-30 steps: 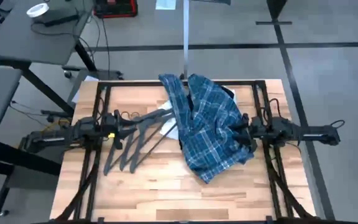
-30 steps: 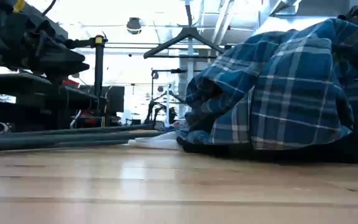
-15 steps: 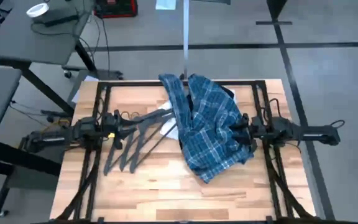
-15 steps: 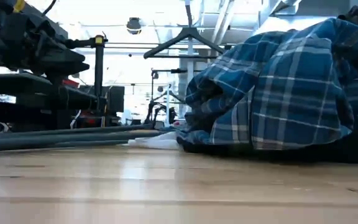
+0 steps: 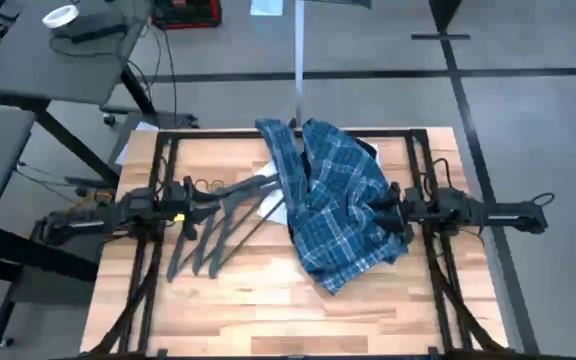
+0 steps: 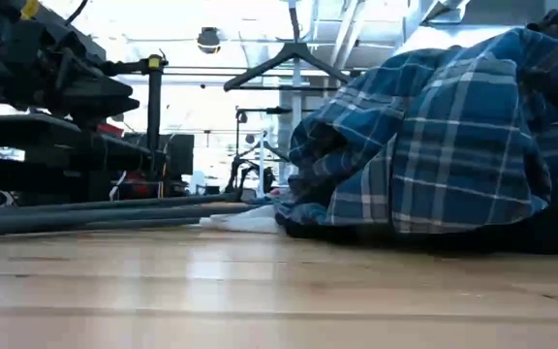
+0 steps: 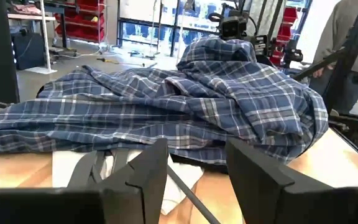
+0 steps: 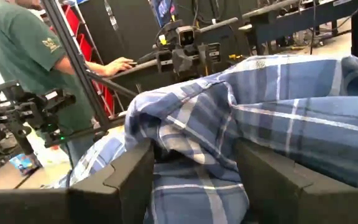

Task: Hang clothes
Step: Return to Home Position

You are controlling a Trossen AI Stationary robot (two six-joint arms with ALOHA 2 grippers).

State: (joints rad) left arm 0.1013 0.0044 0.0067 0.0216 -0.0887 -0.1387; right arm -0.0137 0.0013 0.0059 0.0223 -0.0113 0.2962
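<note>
Plaid shirt [image 5: 338, 205] heaped mid-table toward the back edge, partly over the white top [image 5: 271, 208]. Soft, light, limp, likely to slide; I'd pinch the collar. My left gripper [image 7: 197, 149] and right gripper [image 8: 194, 149] both gape empty, flanking the heap.

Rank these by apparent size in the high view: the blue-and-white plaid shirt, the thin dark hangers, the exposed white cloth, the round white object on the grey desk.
1. blue-and-white plaid shirt, clearly largest.
2. thin dark hangers.
3. exposed white cloth and round white object: look alike, unranked; the cloth is mostly hidden under the shirt.
</note>
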